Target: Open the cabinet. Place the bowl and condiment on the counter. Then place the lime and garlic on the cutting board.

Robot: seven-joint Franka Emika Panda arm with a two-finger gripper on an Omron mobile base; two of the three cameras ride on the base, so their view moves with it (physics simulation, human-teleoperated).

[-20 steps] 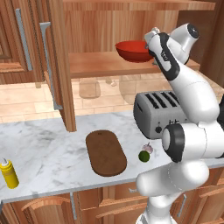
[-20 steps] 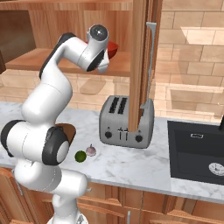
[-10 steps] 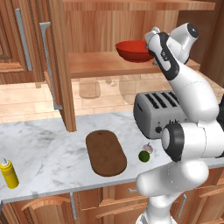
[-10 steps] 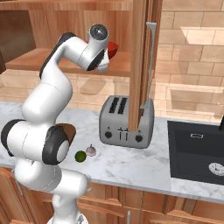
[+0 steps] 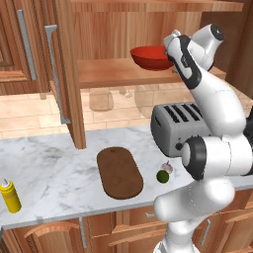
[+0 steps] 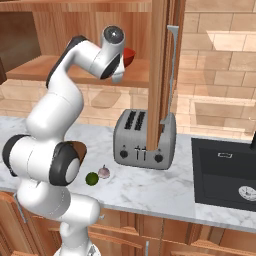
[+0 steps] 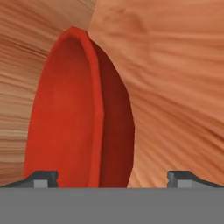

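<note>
Gleaming red shallow bowl (image 7: 78, 113)

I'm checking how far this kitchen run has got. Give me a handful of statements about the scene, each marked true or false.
1. The cabinet stands open. True.
2. The bowl sits on the counter. False: it is on the cabinet's lower shelf, and the counter holds other things.
3. The gripper is open, with the bowl's rim between its fingertips. True.
4. The lime and garlic lie on the cutting board. False: both rest on the counter beside the cutting board, near the toaster.
5. The condiment stands on the counter. True.
</note>
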